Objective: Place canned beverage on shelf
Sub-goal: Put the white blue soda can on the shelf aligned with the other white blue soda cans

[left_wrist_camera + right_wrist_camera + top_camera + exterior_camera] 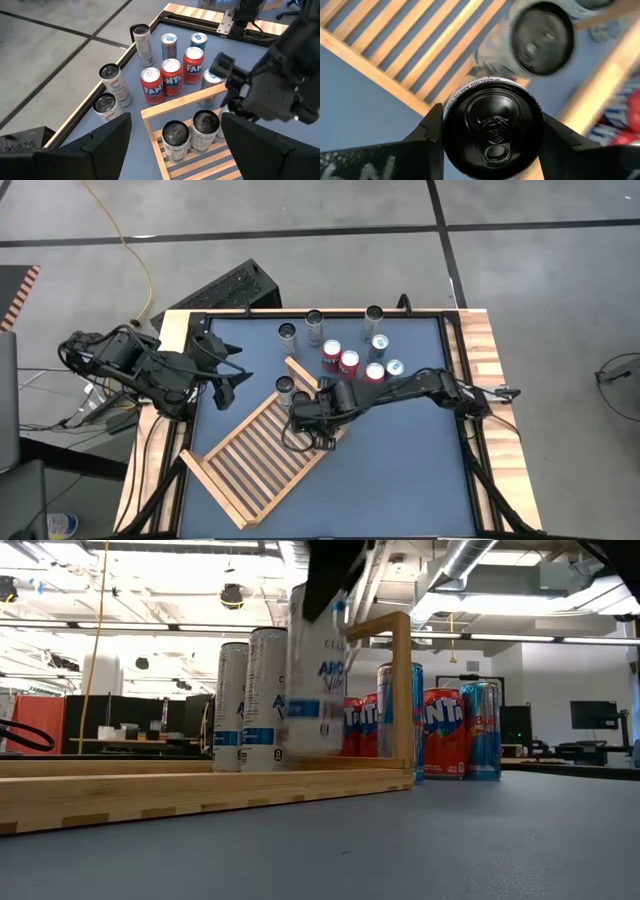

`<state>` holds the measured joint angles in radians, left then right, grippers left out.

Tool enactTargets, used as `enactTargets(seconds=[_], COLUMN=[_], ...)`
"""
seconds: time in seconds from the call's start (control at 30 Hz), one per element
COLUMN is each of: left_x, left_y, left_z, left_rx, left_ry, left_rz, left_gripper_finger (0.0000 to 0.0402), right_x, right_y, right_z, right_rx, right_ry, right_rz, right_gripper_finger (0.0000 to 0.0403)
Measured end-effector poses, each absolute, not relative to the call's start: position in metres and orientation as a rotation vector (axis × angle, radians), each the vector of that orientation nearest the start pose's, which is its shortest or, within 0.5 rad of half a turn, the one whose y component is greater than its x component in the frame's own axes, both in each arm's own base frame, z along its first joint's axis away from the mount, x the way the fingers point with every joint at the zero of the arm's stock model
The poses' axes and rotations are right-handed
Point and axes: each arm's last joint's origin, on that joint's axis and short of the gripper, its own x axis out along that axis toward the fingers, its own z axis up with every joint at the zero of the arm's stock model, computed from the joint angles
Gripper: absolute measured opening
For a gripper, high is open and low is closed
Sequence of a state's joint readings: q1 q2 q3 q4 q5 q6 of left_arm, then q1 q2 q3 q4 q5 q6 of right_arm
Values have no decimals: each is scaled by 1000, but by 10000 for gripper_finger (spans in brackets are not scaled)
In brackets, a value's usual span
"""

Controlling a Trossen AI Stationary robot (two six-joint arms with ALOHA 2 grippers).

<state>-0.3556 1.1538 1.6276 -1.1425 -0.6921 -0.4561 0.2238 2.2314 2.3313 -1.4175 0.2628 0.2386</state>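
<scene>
Right wrist view, right gripper (490, 145) clamping can (492, 131)

Shelf (255, 460): light wood, parallel slats. Desk (400, 470): dark blue-grey top, pale wood rim. Held can (492, 131): black lid, white body with blue lettering. Fanta cans (172, 76): red-orange, white logo. Right end effector (490, 135): black.

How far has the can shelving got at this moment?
Done: two tall cans already stand on the shelf. In hand: the right end effector grips a third tall can above the shelf's edge, not yet set down. Left: the red cans and others on the table. The left end effector waits aside.
</scene>
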Motion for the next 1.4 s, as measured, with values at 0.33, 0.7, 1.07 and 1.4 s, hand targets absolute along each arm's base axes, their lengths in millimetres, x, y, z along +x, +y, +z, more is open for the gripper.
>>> enactTargets(seconds=[0.33,0.7,1.07,1.4], left_x=[169,169,169,169], left_y=[-43,-43,-43,-43], left_z=[453,453,453,453], left_rx=[-96,-89,-84,-78], left_ry=[500,502,503,504], left_rz=[449,449,447,446], left_gripper_finger=[297,297,297,297], right_x=[440,441,443,444], right_y=[88,87,87,87], right_z=[289,289,289,289], right_rx=[-141,-115,-114,-101], right_ry=[1318,1315,1296,1300], right_rz=[-156,-125,-119,-99], right_gripper_finger=[191,192,192,192])
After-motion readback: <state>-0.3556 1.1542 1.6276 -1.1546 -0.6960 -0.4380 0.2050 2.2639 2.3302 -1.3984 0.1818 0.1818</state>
